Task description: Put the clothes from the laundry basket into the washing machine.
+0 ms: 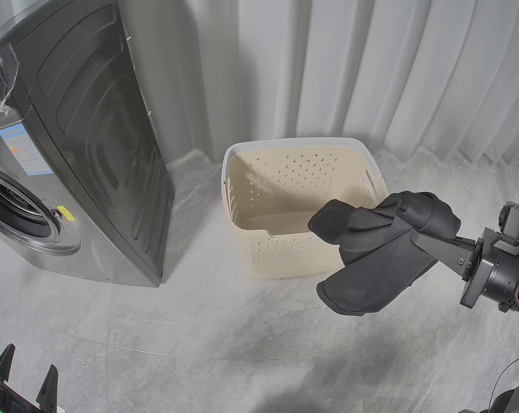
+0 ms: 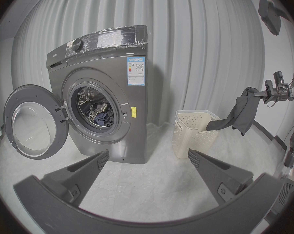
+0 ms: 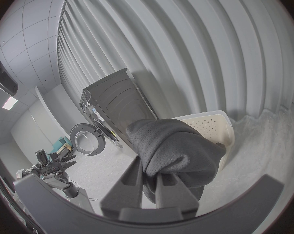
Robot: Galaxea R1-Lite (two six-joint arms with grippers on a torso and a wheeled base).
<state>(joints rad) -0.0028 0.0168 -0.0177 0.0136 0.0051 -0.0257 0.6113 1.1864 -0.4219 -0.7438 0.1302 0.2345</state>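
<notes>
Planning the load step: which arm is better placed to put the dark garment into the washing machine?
Right, probably: the right jaws are shut on the dark garment, held up near the laundry basket. The left jaws are open and empty, though the washing machine stands on that side.

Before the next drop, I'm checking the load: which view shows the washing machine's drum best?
Left wrist view: it faces the drum head-on, door swung open, clothes visible inside. Head view catches just its rim obliquely; right wrist view, the washing machine far off.
</notes>
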